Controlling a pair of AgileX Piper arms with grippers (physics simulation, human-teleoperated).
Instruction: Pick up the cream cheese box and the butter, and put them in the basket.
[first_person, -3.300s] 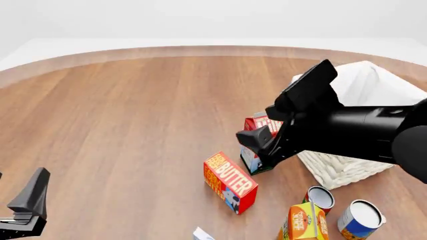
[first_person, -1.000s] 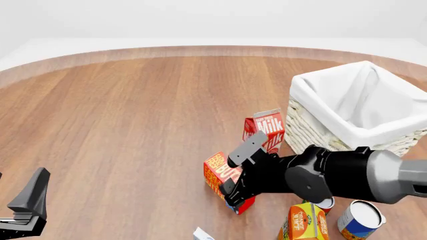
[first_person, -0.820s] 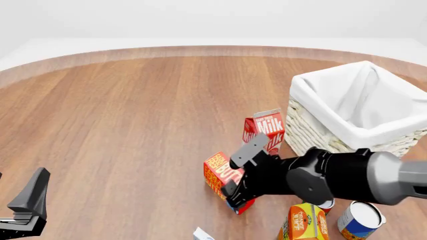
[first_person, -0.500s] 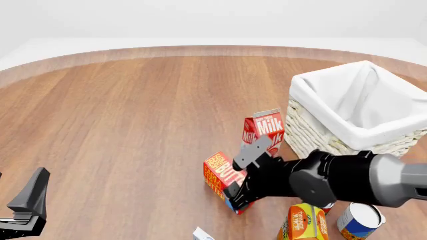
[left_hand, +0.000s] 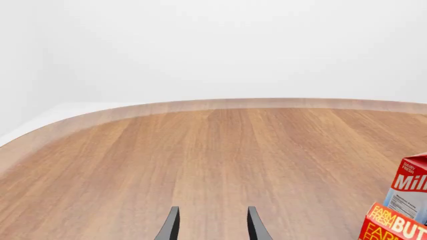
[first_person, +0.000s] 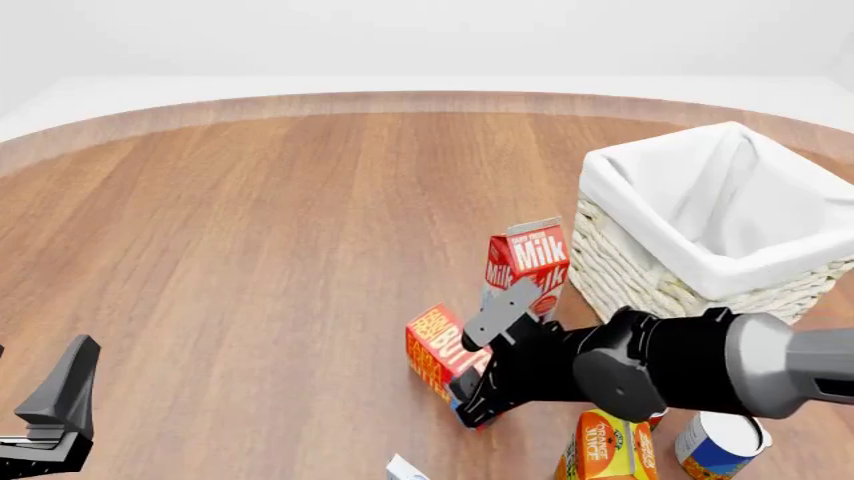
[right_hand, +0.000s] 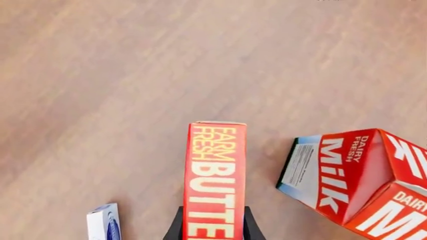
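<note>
The wooden counter (first_person: 267, 220) carries everything, and the biggest thing on it is the basket (first_person: 627, 265), woven cream wicker with a white cloth over its rim, standing at the far right with nothing visible inside it. Just beside its near-left corner stands a gabled carton (first_person: 529, 262) lettered "Milk" and "DAIRY FRESH".

The butter (right_hand: 215, 170) lies on the counter just in front of that carton, reading "FARM FRESH BUTTER" in yellow and white. The right claw (right_hand: 212, 224) sits over its near end: a finger shows on either side of the carton, and its long axis runs straight away along the fingers. The fingers look pressed against its sides, so I take it as gripped. From there the basket lies off to the right and farther back, so the carton must go up and over that rim.

An orange juice carton (first_person: 614, 440) and a can (first_person: 721, 438) stand at the near edge.

The cream cheese box (right_hand: 104, 221) is smallest, white with blue edging, near the butter's gripped end. The left claw (left_hand: 211, 226) hovers spread and empty, well apart.
</note>
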